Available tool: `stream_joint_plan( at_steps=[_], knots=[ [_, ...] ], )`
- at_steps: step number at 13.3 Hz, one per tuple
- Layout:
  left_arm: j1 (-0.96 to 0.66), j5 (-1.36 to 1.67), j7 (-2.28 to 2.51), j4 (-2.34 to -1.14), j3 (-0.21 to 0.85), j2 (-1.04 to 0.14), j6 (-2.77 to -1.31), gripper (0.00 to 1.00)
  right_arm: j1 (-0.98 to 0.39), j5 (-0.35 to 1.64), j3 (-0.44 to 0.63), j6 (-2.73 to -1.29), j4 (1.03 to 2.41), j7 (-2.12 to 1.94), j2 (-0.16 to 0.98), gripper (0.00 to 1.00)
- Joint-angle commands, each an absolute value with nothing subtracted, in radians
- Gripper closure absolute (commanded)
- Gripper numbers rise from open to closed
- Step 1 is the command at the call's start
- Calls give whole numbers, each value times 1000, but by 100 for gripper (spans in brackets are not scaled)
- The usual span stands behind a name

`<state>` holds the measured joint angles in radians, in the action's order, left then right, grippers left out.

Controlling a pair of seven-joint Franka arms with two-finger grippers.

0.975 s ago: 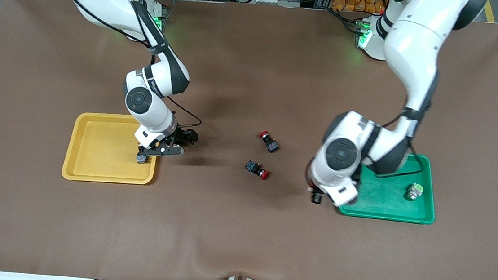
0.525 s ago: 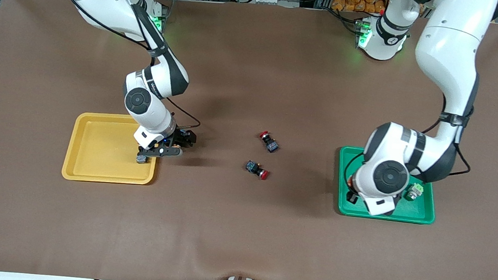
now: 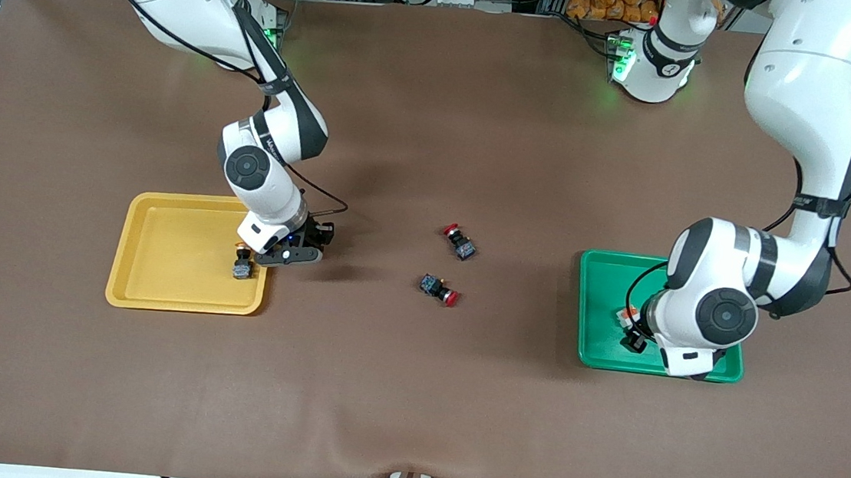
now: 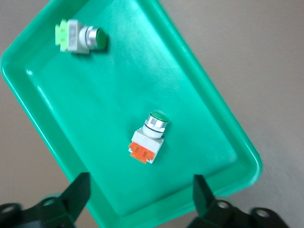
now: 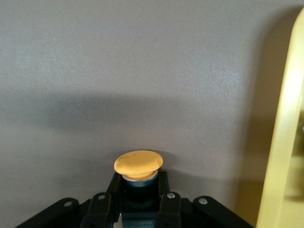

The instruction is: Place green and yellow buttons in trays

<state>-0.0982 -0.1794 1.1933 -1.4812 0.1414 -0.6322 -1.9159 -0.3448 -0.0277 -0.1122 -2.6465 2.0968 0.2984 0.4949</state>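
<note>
My right gripper [image 5: 138, 186] is shut on a black-bodied button with an orange-yellow cap [image 5: 137, 164]. In the front view it [image 3: 249, 253] holds the button [image 3: 241, 264] at the mustard yellow tray's [image 3: 158, 300] edge toward the table's middle; the tray's rim [image 5: 280, 142] shows beside it. My left gripper [image 4: 140, 197] is open and empty over the bright green tray [image 4: 95, 118]. Two white-bodied buttons lie in that tray: one with an orange base [image 4: 149, 137], one with a pale green base [image 4: 78, 37]. In the front view the left gripper [image 3: 636, 336] is over the green tray [image 3: 606, 286].
Two black-bodied buttons with red caps lie mid-table, one [image 3: 460, 242] farther from the front camera than the other [image 3: 440, 290]. The left arm hides part of the green tray in the front view.
My left arm has swung from the table beside the green tray to over it; the orange-based button now lies in the tray. My right gripper has shifted slightly, closing on its button.
</note>
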Motion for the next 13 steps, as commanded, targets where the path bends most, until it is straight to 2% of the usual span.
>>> stream_joint_plan(
  at_steps=[1,5,10,13],
  knots=[
    [-92,-201,1042,-1519,149,-548,-1882,0,-341,-90,-107,-2661,2114,293,485,100],
    [-75,-202,820,-1517,143,-482,-1846,0,-325,-87,-107,-2629,2111,307,473,100],
    [-46,-187,585,-1513,144,-394,-1812,0,-296,-77,-115,-2390,2095,287,345,100],
    [-48,-187,514,-1511,153,-342,-1784,0,-261,-31,-107,-2323,2074,165,318,100]
  ],
)
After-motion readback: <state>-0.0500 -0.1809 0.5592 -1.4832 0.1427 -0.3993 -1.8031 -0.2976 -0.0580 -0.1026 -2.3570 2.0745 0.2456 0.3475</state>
